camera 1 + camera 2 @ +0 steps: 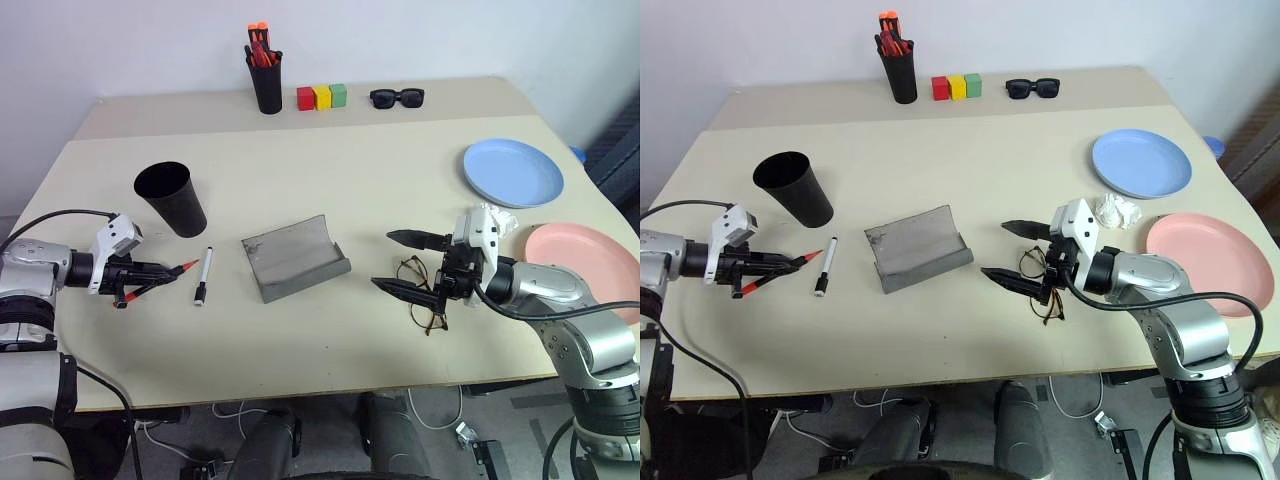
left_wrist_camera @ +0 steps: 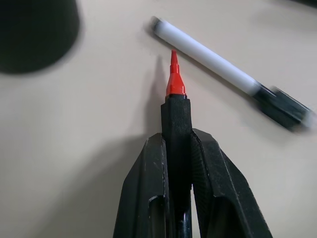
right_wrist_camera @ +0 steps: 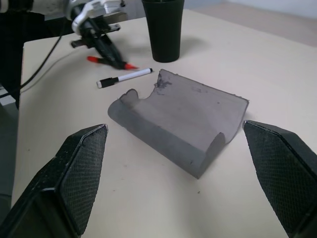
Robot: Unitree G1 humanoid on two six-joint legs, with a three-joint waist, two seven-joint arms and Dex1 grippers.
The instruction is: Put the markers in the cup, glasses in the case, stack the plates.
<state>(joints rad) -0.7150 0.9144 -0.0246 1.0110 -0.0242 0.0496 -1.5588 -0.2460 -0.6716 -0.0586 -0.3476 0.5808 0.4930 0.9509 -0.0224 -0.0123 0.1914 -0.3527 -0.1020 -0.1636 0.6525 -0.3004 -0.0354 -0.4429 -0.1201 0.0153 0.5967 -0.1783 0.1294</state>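
A black pen holder [image 1: 267, 86] filled with orange-red pens [image 1: 260, 44] is seen at the table's [image 1: 330, 345] far edge, flanked by red, yellow and green blocks [image 1: 322, 97] and black sunglasses [image 1: 397, 97]. Crumpled white paper [image 1: 1118, 211] is seen between the plates.

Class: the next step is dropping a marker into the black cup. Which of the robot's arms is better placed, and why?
The left. Its end effector is shut on the red-capped marker, close beside the cup. The right end effector is open over the glasses, beyond the case.

left gripper [image 1: 150, 274] clamped tight, pointing inward, right gripper [image 1: 407, 263] spread wide
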